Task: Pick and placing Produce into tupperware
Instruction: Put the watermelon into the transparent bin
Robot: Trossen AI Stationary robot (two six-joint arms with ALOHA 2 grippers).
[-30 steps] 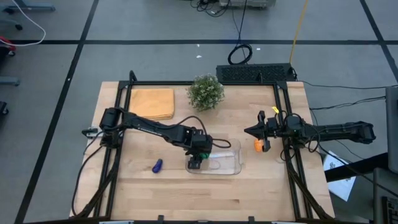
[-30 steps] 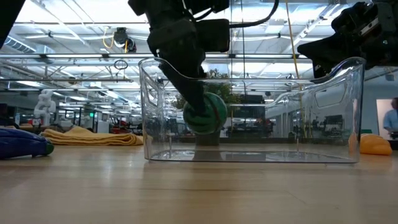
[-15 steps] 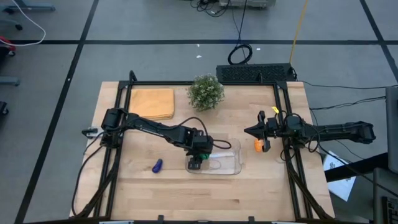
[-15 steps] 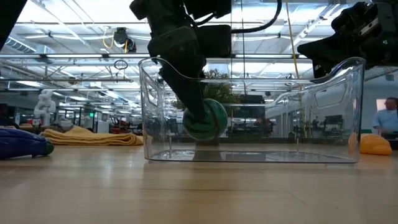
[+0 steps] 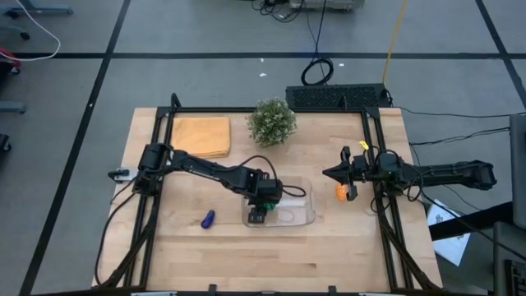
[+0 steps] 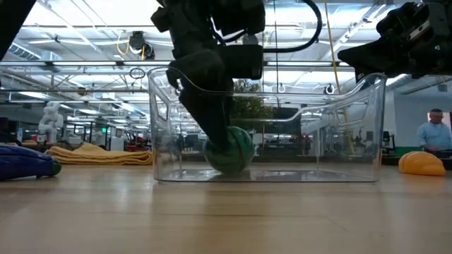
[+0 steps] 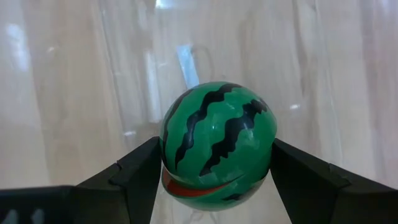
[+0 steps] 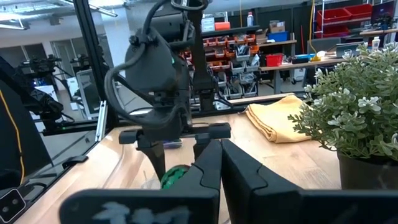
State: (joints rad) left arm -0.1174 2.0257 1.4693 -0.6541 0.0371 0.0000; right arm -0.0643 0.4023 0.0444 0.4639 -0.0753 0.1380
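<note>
Your left gripper (image 5: 258, 215) is down inside the clear container (image 5: 300, 215), at its left end. Its fingers (image 7: 140, 177) pinch the green striped ball (image 7: 217, 144) from both sides. In the low view the ball (image 6: 230, 149) sits at the container floor; you cannot tell there whether it touches.

The container (image 6: 339, 141) stands upright on the desk (image 5: 329, 255), near the middle.

The purple piece (image 5: 208, 218) lies on the desk to the left of the container, apart from it. The orange piece (image 5: 341, 192) lies to the container's right, just beside your right gripper (image 5: 339, 174).

Your right gripper hangs above the desk near its right edge, fingers (image 8: 211, 168) pressed together, holding nothing.

A folded yellow cloth (image 5: 200, 135) and a potted plant (image 5: 272, 121) sit at the far side of the desk.

A person (image 6: 432, 134) shows in the room behind, at the low view's right edge.
</note>
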